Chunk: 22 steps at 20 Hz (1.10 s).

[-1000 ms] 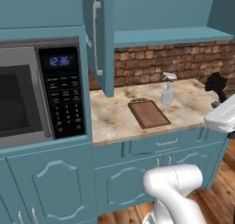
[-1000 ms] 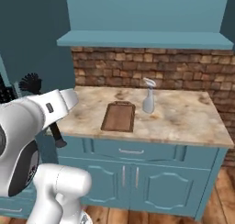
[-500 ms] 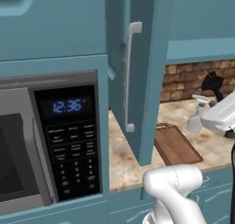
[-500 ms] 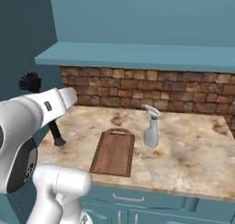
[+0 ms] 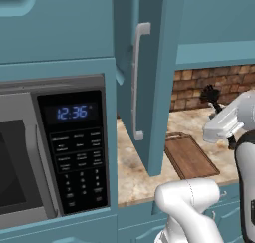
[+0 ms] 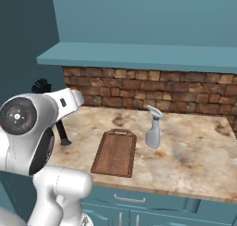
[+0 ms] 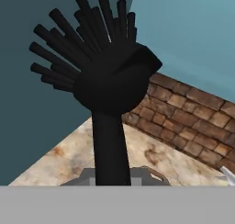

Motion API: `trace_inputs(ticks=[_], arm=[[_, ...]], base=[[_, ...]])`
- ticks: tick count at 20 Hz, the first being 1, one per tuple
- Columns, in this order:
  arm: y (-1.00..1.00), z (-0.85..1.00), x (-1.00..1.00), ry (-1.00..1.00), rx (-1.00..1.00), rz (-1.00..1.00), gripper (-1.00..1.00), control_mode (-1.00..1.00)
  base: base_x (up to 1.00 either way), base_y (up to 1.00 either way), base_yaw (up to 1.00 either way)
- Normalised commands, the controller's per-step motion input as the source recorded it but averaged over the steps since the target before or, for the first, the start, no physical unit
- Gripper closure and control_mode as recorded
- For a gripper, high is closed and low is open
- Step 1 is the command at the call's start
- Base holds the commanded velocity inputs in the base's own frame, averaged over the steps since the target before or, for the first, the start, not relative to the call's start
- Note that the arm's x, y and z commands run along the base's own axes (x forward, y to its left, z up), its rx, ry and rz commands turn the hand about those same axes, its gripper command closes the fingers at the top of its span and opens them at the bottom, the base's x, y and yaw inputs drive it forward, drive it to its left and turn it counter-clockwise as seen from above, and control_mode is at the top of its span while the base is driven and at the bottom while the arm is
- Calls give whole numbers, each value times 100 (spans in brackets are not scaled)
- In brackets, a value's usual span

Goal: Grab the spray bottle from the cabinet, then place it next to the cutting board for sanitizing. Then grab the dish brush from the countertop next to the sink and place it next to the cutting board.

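Base rolled closer to marbled counter [image 6: 194, 151]; jaws clamp dish brush [image 7: 108, 76] above it, left of cutting board [image 6: 115, 152].

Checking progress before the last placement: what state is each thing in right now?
Dish brush: held in the shut hand, bristles up, above the counter.
Spray bottle: upright on the counter, right of the cutting board.
Cutting board: flat on the counter, bare.
Cabinet door: open.
Microwave: door shut, clock lit.
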Motion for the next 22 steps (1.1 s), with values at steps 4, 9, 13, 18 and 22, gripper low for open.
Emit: trace_inputs(ticks=[4,9,13,18,22], arm=[[31,-100,100,38,-3,-1,100,-100],[12,-100,99,45,-1,-1,100,-100],[-3,-100,82,29,0,0,100,-100],[2,-86,46,17,0,-6,100,-100],[33,-73,23,5,4,-13,100,-100]], base=[[0,0,0],[0,0,0],[0,0,0],[0,0,0],[0,0,0]])
